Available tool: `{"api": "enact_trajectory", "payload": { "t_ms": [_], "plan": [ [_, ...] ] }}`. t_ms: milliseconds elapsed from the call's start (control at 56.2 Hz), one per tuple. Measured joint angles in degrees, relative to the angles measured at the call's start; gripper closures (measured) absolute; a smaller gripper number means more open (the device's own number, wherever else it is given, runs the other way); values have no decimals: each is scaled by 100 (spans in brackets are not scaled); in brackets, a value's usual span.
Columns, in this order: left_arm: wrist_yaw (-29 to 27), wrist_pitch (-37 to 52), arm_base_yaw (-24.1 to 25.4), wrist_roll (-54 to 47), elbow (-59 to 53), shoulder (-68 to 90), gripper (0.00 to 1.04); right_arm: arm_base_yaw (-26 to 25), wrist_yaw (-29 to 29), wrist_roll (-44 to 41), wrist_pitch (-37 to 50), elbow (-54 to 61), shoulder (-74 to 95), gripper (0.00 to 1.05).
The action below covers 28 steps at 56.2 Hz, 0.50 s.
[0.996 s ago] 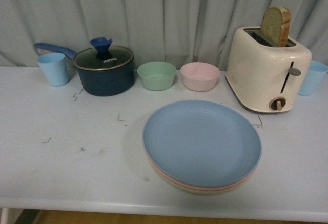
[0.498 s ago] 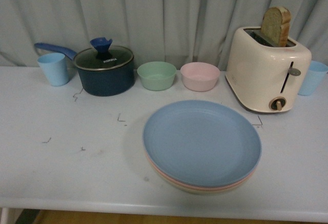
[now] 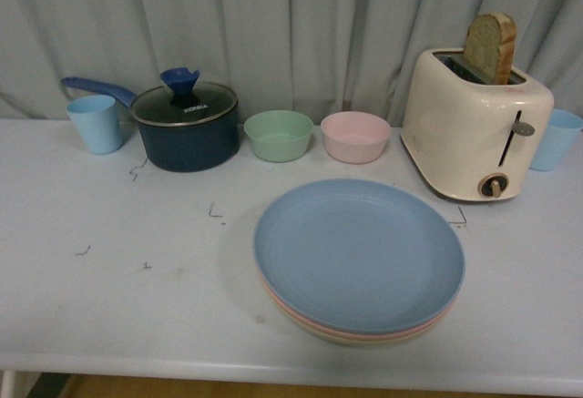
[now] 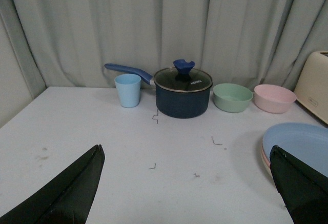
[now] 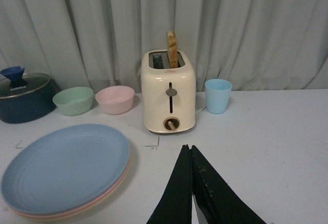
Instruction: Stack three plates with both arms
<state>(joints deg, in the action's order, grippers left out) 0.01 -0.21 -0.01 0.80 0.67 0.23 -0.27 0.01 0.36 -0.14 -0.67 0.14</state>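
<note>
Nothing is seen to have moved since the earlier front frames; neither arm is seen in the front view. Table (image 3: 109,307) is white, with a grey curtain (image 3: 273,25) hung behind it. Plates (image 3: 358,254) are stacked at front centre-right: light blue on top, pink edge beneath it, cream edge at the bottom; nothing is held in the top plate. Toaster (image 3: 475,132), cream, is placed just behind the stack to the right, with one bread slice (image 3: 492,46) stood upright in its slot. Saucepan (image 3: 186,125), dark blue, is set back left, closed by a glass lid with a blue knob. Green bowl (image 3: 279,134) and pink bowl (image 3: 355,136) are lined up between saucepan and toaster, both empty. One blue cup (image 3: 95,123) is beside the saucepan handle, a second cup (image 3: 556,138) right of the toaster. Left gripper (image 4: 187,183) is spread wide with nothing between its fingers. Right gripper (image 5: 190,183) is closed, fingers pressed together, nothing held, near the stack.
</note>
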Motion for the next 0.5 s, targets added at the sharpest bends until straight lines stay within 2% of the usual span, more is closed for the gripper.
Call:
{"api": "enact_trajectory", "payload": {
  "t_ms": [89,285,302,498],
  "plan": [
    [-2,0,0,0,0,0,7,0,2,-2,-2,0,0,101],
    [-2,0,0,0,0,0,7,0,0,-2,-4,0,0,66],
    [-2,0,0,-2,0,0,7,0,2,-2,-4,0,0,60],
    [-2,0,0,0,0,0,7,0,2,-2,-4,0,0,27]
  ]
}}
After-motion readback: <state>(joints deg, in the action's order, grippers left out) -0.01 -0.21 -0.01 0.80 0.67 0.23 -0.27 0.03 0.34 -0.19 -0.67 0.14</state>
